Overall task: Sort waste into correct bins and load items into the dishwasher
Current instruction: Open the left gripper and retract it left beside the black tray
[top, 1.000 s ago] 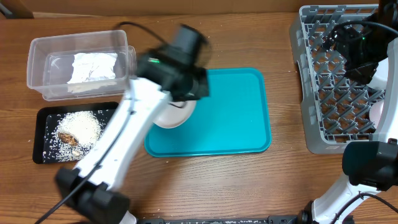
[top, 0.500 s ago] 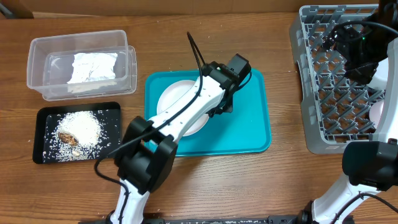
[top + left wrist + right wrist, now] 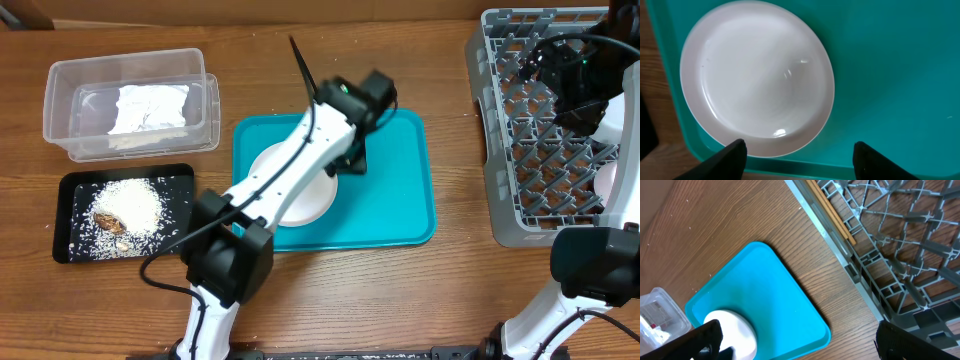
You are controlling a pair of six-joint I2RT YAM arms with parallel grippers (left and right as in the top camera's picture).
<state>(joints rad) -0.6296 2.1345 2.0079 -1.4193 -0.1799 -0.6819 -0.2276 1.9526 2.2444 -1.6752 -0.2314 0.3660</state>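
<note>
A round white plate [image 3: 757, 77] lies flat in the left half of the teal tray [image 3: 395, 200]. My left gripper [image 3: 800, 161] moves well above the plate, open, with nothing between its fingers. Overhead, the plate [image 3: 305, 200] shows partly under the left arm. The grey dish rack [image 3: 545, 150] stands at the right, with wooden chopsticks [image 3: 832, 212] lying in it. My right gripper [image 3: 805, 340] is open and empty beside the rack. A white napkin [image 3: 150, 108] sits in the clear tub [image 3: 60, 110]. Rice and a brown lump [image 3: 120, 212] lie on the black tray [image 3: 70, 245].
The teal tray [image 3: 765, 300] takes up the table's middle, between the two bins at the left and the rack [image 3: 900, 245] at the right. My left arm [image 3: 270, 190] stretches diagonally over the tray's left side. Bare wood lies along the front and back edges.
The left arm swung right over the teal tray, then its jaws opened and let go of the plate, which now rests on the tray. The right arm has not moved.
</note>
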